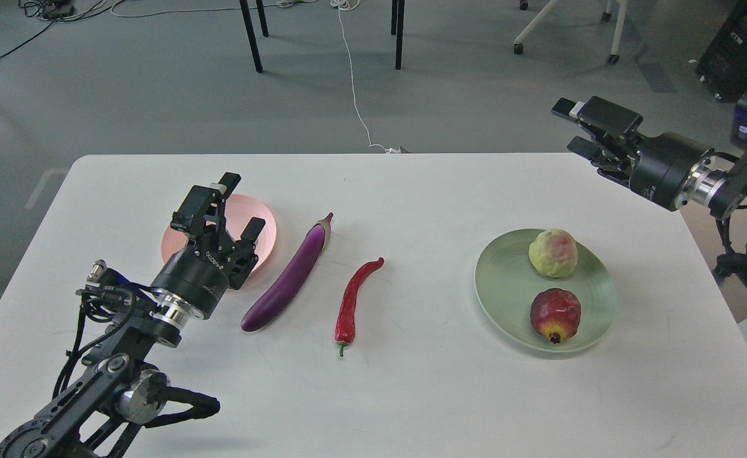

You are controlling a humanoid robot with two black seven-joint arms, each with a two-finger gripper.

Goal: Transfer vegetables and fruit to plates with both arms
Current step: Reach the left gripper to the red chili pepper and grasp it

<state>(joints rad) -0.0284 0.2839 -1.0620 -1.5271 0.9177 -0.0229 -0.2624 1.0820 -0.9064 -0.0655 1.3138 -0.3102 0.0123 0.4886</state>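
A purple eggplant (pixel 291 275) and a red chili pepper (pixel 352 296) lie side by side on the white table (pixel 411 394). The dark red pomegranate (pixel 555 315) and the yellow-green fruit (pixel 553 253) lie on the pale green plate (pixel 507 286) at the right. The pink plate (pixel 265 219) is at the left, partly hidden by my left gripper (pixel 241 203), which is open and empty above it. My right gripper (pixel 574 130) is open and empty, raised beyond the table's far right corner, well above the green plate.
Black table legs (pixel 251 35), a white cable (pixel 354 83) and chair casters stand on the grey floor behind the table. A black case (pixel 739 48) sits at the far right.
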